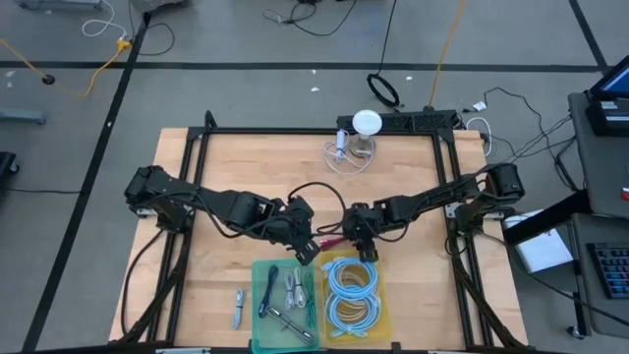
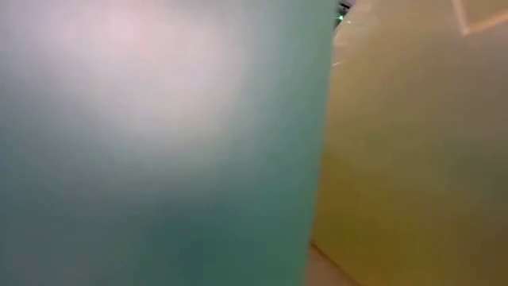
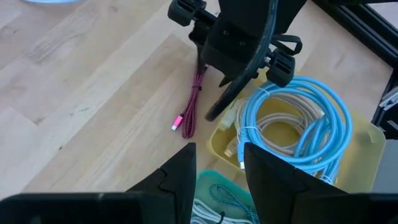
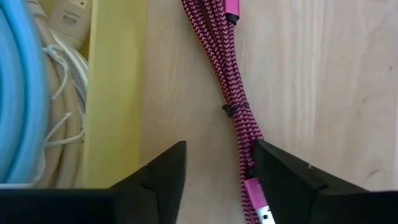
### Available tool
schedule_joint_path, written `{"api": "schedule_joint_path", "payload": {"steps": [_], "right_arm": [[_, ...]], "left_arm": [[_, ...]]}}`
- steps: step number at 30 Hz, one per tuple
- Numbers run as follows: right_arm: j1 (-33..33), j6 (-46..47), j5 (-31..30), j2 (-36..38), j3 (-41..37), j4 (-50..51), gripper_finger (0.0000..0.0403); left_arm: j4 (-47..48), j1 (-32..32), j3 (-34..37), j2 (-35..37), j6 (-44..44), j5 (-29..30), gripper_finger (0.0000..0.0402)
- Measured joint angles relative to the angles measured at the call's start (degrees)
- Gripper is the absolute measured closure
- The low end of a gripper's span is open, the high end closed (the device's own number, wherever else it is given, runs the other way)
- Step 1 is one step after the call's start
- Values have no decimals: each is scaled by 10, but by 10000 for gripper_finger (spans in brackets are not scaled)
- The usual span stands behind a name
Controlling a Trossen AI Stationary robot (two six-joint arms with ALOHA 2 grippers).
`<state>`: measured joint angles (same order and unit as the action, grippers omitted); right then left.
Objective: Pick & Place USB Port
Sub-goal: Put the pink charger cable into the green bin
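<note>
Table: a pale wooden table point(image 1: 246, 167) framed by dark rails; both arms reach in toward its middle near the front edge.
Cable: a pink braided USB cable point(image 4: 236, 99), bundled and cinched with a small dark tie, lies flat on the bare wood just beside the yellow tray point(image 4: 115, 93); one metal plug shows near the right fingers, another pink end lies farther off.
Right gripper: the right gripper point(image 4: 217, 171) hangs low over the cable with a gap between its two dark fingers; nothing is clamped; the bundle runs close along one finger instead of through the middle of the gap.
Left gripper: the left gripper point(image 3: 217, 171) hovers over the corner where the trays meet, fingers parted and empty, waiting.
Trays: the yellow tray holds coiled light-blue cables point(image 3: 305, 118) and pale ones; the green tray point(image 1: 285, 295) beside it holds assorted cords.
Low camera: blocked by the tray walls; nothing useful there.
Step in hand, as I judge it: closing on the cable.
Doing it well: shift sideways so the bundle sits centred between the fingers; grip near the tie where the strands are gathered; keep clear of the yellow wall; lift straight so loose ends do not snag.
</note>
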<state>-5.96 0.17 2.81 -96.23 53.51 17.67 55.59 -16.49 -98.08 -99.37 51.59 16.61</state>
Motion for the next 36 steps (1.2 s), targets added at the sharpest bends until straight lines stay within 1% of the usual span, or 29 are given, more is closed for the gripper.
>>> {"api": "schedule_joint_path", "payload": {"steps": [4, 11, 13, 18, 23, 26, 29, 31, 33, 34, 36], "right_arm": [[0, 9, -2, 0, -2, 0, 271], [-1, 16, -19, -3, -4, -2, 376], [0, 18, -23, -5, -5, -1, 395], [1, 36, -73, -4, -5, 7, 397], [11, 60, -104, 6, -4, 14, 400], [14, 62, -114, 21, 3, 18, 401], [15, 62, -138, 44, 27, 26, 402], [15, 60, -147, 61, 49, 42, 402], [15, 58, -148, 75, 81, 48, 402], [15, 58, -145, 83, 100, 58, 402], [15, 63, -121, 91, 143, 87, 402]], "left_arm": [[0, 0, 0, 0, 0, 0, 266], [-1, 0, 0, 0, 0, 0, 266], [-2, 0, 0, 0, 0, 1, 266], [-2, 0, 0, 0, 0, 1, 266], [-2, 0, 0, 0, 0, 4, 266], [-2, 0, 0, 0, 0, 11, 266], [-1, 0, 0, 0, 5, 18, 266], [12, 0, 0, 0, 28, 35, 266], [45, 0, 0, 0, 69, 65, 266], [66, 0, 0, 3, 92, 81, 266], [112, 0, 0, 10, 140, 111, 266]]}}
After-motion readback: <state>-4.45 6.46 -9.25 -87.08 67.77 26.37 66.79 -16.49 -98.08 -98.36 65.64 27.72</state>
